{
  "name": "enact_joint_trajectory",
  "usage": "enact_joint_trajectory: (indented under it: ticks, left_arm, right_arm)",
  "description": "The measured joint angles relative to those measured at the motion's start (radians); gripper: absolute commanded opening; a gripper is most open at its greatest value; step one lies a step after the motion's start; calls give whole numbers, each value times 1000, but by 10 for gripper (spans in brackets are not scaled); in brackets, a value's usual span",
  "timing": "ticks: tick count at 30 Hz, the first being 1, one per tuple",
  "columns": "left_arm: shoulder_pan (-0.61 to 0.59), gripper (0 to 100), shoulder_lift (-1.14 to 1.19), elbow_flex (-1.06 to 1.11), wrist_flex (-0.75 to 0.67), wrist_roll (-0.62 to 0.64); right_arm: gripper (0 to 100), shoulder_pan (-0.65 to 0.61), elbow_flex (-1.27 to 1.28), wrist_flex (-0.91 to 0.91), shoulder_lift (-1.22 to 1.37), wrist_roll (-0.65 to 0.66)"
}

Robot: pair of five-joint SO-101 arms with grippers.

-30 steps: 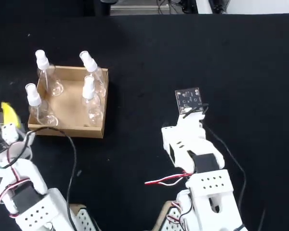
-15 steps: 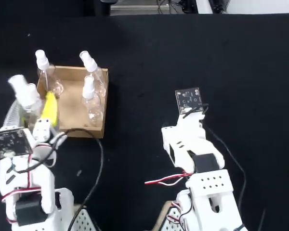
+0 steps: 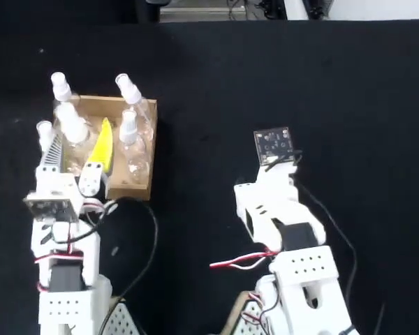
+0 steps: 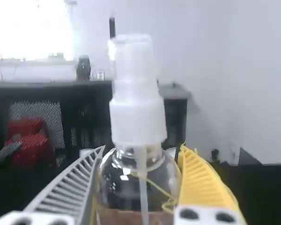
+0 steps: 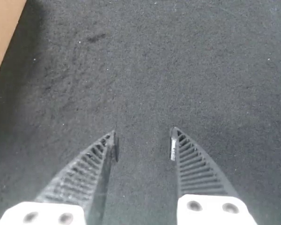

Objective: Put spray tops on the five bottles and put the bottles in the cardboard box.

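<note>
Looking down in the high view, the left gripper (image 3: 80, 139) is clamped on the fifth bottle (image 3: 71, 125). The bottle is upright, its long axis vertical, over the left middle of the cardboard box (image 3: 146, 183). Four other bottles (image 3: 129, 129) stand capped near the box's corners, so the drop likely goes straight down between them. The right arm (image 3: 276, 209) sits well apart to the right, and the left arm (image 3: 59, 237) is the nearer one.

In the left wrist view, the grey and yellow fingers (image 4: 201, 183) press the bottle's shoulders on either side, with the spray top (image 4: 135, 108) standing above them.

In the right wrist view, the right gripper (image 5: 143, 140) hangs with jaws apart over the black table (image 5: 201, 56), holding nothing.
</note>
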Motion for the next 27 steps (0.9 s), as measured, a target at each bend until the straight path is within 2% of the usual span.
enact_joint_trajectory:
  ticks: [27]
  left_arm:
    - [0,28,14,3,-32,-2]
  right_arm:
    - [162,0,0,0,0,0]
